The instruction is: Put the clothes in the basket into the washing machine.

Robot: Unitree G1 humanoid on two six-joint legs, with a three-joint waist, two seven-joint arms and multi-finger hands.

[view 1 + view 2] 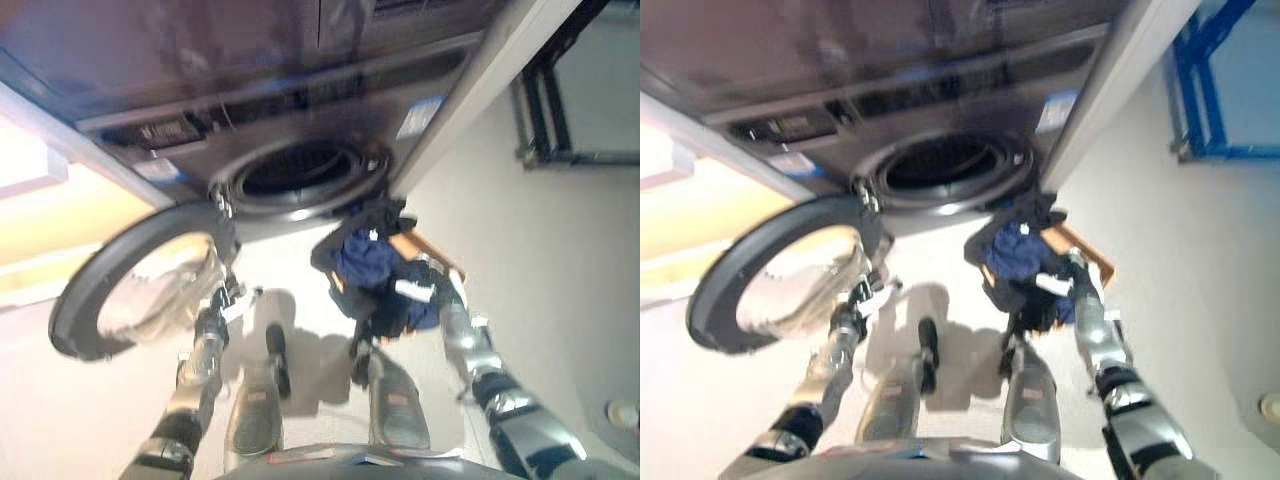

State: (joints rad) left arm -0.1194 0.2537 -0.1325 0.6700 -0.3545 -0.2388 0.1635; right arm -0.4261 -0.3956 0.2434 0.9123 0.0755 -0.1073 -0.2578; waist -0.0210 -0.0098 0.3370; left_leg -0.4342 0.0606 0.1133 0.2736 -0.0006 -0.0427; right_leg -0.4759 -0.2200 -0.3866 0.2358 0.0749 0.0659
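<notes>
Progress: early to middle, as I judge it. The washing machine (300, 120) has its door (140, 280) swung fully open to the robot's left, and the drum opening (300, 170) looks dark, with no cloth visible inside.
Clothes: a dark blue bundle of clothes (375, 265) lies in the basket at the right hand (420, 290), just below and right of the drum opening.
Right hand: it is open at the bundle, with cloth draped over and below it; the fingers are partly hidden by the fabric.
Left hand: the left hand (225, 295) sits at the lower rim of the open door, close to or touching it. I cannot tell whether its fingers are open or curled.
Basket: a brown edge of the basket (430, 250) shows just beyond the right hand, behind the bundle. Whether more clothes lie in it cannot be seen.
Left to do: grasp the bundle with the right hand, carry it up and leftward into the drum, let go, then check the basket.
Edges: the drum's metal rim lies above-left of the right hand; the machine's pale side panel runs above it.
Open room: bare floor (540, 300) lies to the right of the right hand, and the way between bundle and opening looks free. The door takes up the space around the left hand.
</notes>
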